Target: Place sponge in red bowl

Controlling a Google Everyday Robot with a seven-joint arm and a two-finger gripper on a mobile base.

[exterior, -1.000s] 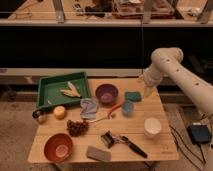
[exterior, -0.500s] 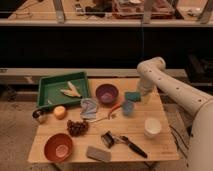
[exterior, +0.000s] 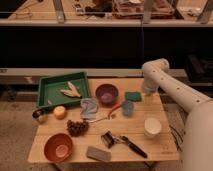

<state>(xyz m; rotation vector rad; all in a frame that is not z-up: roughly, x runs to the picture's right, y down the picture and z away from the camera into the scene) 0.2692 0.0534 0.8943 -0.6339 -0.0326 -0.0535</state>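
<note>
At table far-right edge | pincer spread beside sponge | red bowl front-left

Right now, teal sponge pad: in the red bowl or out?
Out. Teal sponge pad lies flat on wooden table beside purple bowl; round red bowl is empty. Gripper hangs just right of the pad.

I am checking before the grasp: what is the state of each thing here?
gripper: open, empty, just right of sponge
sponge: flat on table, outside bowls
red bowl: upright, empty
purple bowl: upright, empty
tray: holds pale scraps
white cup: upright
</note>
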